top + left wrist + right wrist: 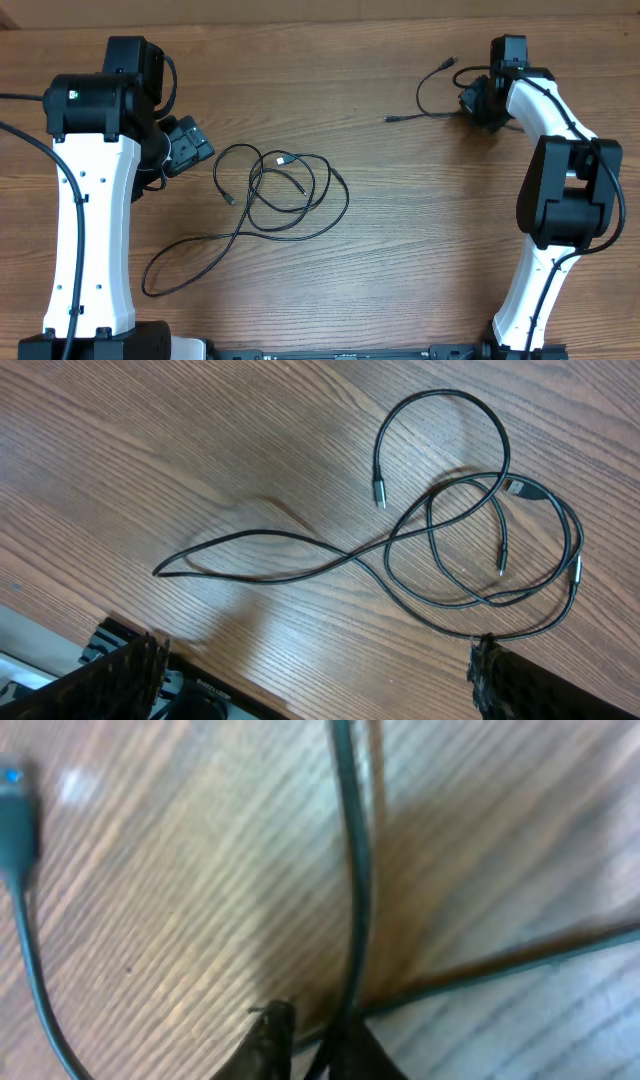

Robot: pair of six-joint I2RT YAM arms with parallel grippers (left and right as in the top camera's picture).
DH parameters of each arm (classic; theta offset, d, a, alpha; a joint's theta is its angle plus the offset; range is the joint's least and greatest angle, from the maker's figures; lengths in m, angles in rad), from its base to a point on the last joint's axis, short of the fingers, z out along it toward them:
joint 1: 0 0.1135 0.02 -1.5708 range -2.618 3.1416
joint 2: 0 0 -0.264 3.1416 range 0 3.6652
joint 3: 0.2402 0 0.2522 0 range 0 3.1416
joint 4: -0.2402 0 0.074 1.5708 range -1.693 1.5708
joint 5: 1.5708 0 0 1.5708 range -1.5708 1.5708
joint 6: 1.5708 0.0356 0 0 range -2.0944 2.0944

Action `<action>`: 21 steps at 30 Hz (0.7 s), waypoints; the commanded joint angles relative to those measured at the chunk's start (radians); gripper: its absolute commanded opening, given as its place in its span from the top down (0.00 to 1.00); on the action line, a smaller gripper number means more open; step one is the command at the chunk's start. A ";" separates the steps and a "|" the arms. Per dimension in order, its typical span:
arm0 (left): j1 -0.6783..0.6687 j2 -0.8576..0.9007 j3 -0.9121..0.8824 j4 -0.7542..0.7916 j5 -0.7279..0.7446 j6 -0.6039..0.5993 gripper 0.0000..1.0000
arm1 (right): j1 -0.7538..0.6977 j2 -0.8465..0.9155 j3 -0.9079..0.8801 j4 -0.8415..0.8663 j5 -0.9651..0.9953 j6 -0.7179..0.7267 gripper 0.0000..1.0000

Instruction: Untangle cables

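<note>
A tangle of thin black cables (285,190) lies in overlapping loops left of the table's middle, with one long tail (185,260) trailing toward the front left. In the left wrist view the same cables (470,540) show small plug ends, one silvery (380,493). My left gripper (190,148) hovers just left of the tangle, open wide (315,680), with nothing between its fingers (510,685). A separate thin cable (430,95) lies at the far right. My right gripper (472,100) is down on it, its jaws pinched together around the cord (352,870).
The wood-grain table (400,250) carries only the cables. Both white arms stand at the table's sides, the left arm (90,230) and the right arm (545,260). A plug end (15,820) of the separate cable lies left of the right gripper (315,1040).
</note>
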 commanded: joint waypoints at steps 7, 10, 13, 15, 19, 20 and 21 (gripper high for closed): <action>0.000 0.002 -0.008 0.002 0.002 0.005 0.00 | -0.091 0.013 0.392 -0.071 0.005 -0.305 0.96; 0.000 0.002 -0.008 0.002 0.002 0.005 0.00 | -0.127 0.013 0.546 -0.124 0.005 -0.306 0.96; 0.000 0.002 -0.008 0.001 0.002 0.005 0.01 | -0.156 0.013 0.652 -0.153 -0.004 -0.309 0.96; 0.000 0.002 -0.008 0.002 0.002 0.005 0.00 | -0.172 0.013 0.687 -0.161 -0.034 -0.318 0.96; 0.000 0.002 -0.008 0.002 0.002 0.005 0.00 | -0.185 0.018 0.687 -0.187 -0.081 -0.358 0.95; 0.000 0.002 -0.008 0.002 0.002 0.005 0.01 | -0.184 0.023 0.687 -0.199 -0.081 -0.362 0.90; 0.000 0.002 -0.008 0.002 0.002 0.005 0.00 | -0.184 0.030 0.687 -0.214 -0.081 -0.362 0.79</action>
